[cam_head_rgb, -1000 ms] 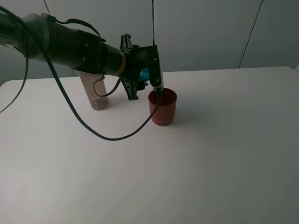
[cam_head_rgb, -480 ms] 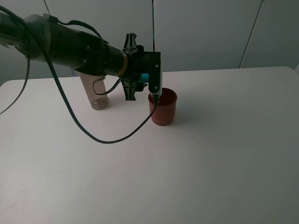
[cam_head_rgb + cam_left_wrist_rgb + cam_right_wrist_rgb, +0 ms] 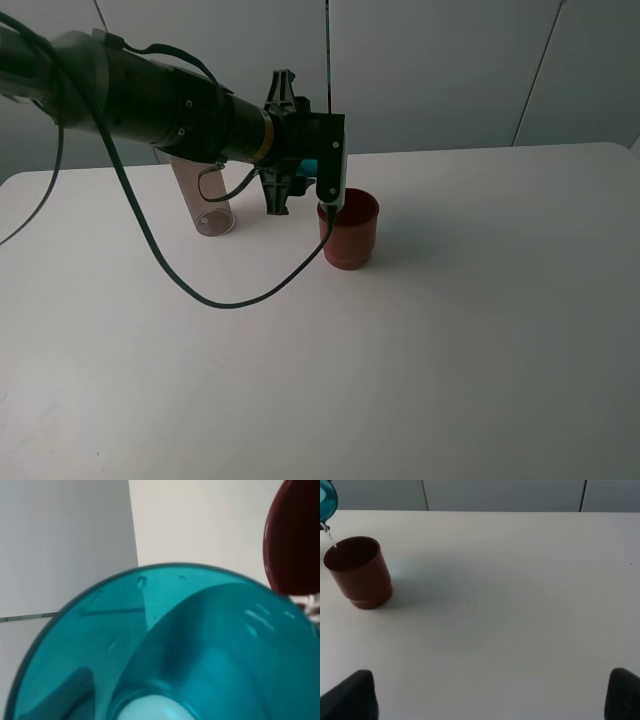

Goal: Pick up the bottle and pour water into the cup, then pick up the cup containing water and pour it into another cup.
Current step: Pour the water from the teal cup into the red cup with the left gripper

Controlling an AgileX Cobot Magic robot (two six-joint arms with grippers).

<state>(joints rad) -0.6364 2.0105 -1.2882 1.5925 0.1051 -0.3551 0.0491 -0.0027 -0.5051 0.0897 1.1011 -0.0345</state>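
My left gripper (image 3: 306,182) is shut on the cup (image 3: 311,164), a translucent teal tumbler tipped on its side just above the left rim of another cup (image 3: 349,228), which is opaque red-brown. The left wrist view is filled by the teal cup (image 3: 200,650), with the red cup's rim (image 3: 295,540) beyond its lip. In the right wrist view a thin stream of water (image 3: 329,537) falls from the teal cup (image 3: 326,500) into the red cup (image 3: 360,572). The bottle (image 3: 208,200) stands upright behind the left arm. My right gripper (image 3: 490,685) is open over bare table.
The white table (image 3: 450,330) stretches right and forward of the red cup. A black cable (image 3: 220,298) hangs in a loop from the left arm above the table in front of the bottle. A grey wall stands behind the table's far edge.
The left wrist has rolled a little further, tipping the teal cup more over the red cup's rim. The red cup and bottle have not moved.
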